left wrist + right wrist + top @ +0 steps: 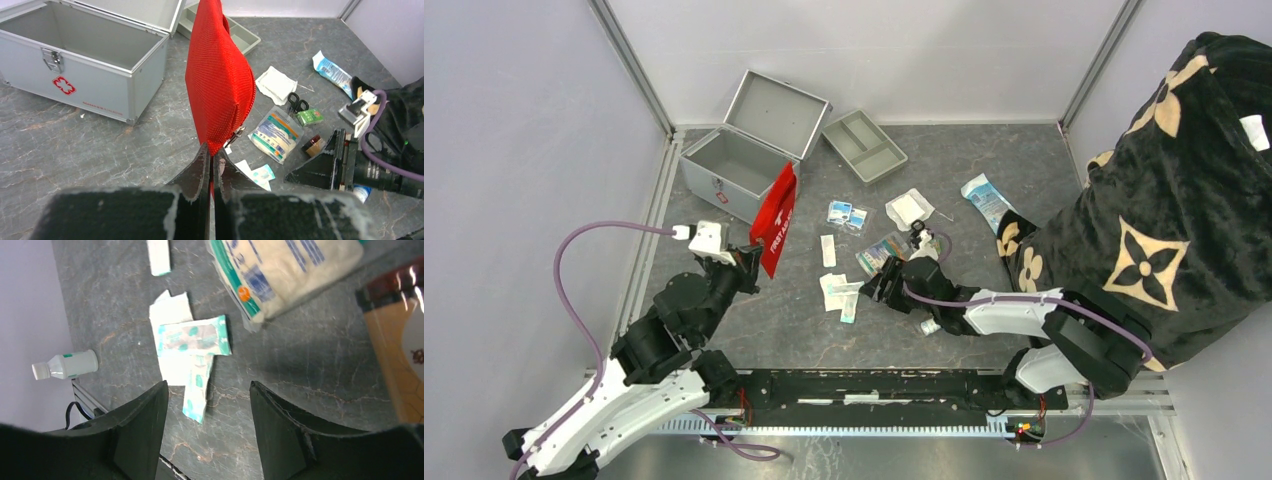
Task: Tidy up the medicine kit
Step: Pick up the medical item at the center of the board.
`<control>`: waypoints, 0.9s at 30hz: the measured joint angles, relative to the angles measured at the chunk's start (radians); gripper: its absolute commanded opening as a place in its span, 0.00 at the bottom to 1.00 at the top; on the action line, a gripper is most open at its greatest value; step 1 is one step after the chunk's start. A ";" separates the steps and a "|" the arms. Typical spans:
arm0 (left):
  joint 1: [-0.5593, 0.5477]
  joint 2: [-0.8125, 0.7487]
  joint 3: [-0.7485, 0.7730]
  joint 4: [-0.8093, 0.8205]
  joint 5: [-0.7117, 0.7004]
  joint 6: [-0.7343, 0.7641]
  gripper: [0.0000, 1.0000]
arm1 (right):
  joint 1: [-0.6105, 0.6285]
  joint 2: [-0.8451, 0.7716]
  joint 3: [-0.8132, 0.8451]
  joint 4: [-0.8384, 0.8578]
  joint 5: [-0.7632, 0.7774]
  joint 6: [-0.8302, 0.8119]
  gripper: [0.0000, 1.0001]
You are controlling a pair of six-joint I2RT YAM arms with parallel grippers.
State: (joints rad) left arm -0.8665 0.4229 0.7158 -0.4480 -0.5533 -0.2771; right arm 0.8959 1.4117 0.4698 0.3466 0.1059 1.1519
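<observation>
Left gripper [211,152] pinches red pouch [217,75] upright between medicine kit [90,82] and gauze packet [276,134].

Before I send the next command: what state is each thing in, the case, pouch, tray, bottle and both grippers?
Silver-grey metal medicine case: lid open, nothing visible inside.
Flat red mesh pouch: upright, pinched at its lower edge.
Left gripper: shut on the pouch.
Right gripper: open, empty, above plaster packets.
Shallow grey divided tray: empty, lying flat.
Small white plastic bottle: capped, lying on its side.
</observation>
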 measured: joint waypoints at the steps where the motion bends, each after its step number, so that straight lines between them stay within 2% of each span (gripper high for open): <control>1: 0.000 -0.009 0.000 -0.002 -0.005 0.000 0.02 | 0.005 0.007 -0.008 0.002 0.005 0.021 0.66; 9: 0.000 -0.024 -0.001 -0.011 -0.023 -0.018 0.02 | 0.057 0.079 0.001 0.035 -0.006 0.077 0.62; 20: 0.000 -0.022 -0.001 -0.023 -0.023 -0.029 0.02 | 0.133 0.087 -0.008 0.053 -0.031 0.136 0.58; 27: 0.000 -0.022 -0.001 -0.023 -0.024 -0.029 0.02 | 0.151 0.113 -0.043 0.132 -0.023 0.222 0.55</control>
State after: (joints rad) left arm -0.8665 0.4011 0.7151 -0.4709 -0.5774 -0.3061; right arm 1.0473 1.5242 0.4267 0.4786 0.0830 1.3735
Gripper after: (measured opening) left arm 0.045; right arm 0.558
